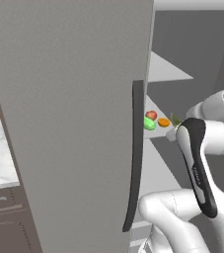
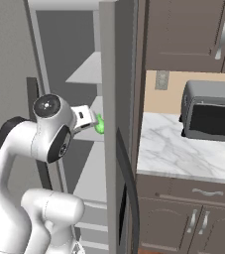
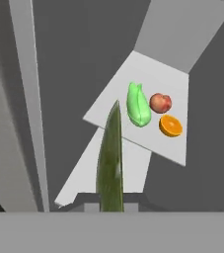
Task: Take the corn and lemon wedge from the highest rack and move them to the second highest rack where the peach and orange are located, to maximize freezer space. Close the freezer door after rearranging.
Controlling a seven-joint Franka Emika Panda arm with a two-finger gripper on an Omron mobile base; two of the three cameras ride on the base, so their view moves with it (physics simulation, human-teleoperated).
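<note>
The green-husked corn [image 3: 138,105] lies on the second highest rack [image 3: 155,74], with the peach [image 3: 160,103] and the orange half [image 3: 170,125] beside it. From the left base view the corn [image 1: 149,123], peach [image 1: 151,115] and orange [image 1: 163,122] sit just past the door's edge. My gripper [image 1: 174,127] hangs in front of that rack, shut on the lemon wedge [image 3: 111,158]. In the hand view the wedge is a thin olive sliver, seen edge-on, and it hides my fingertips. The wedge [image 1: 175,119] is still short of the rack. The corn [image 2: 99,124] peeks out beyond my hand.
The open freezer door [image 1: 74,123] with its dark handle [image 1: 135,153] stands close on my left. The highest rack [image 3: 182,29] is above and a lower rack [image 3: 93,168] below. A second door panel [image 2: 116,124], a marble counter [image 2: 183,149] and a toaster oven [image 2: 210,111] are to the right.
</note>
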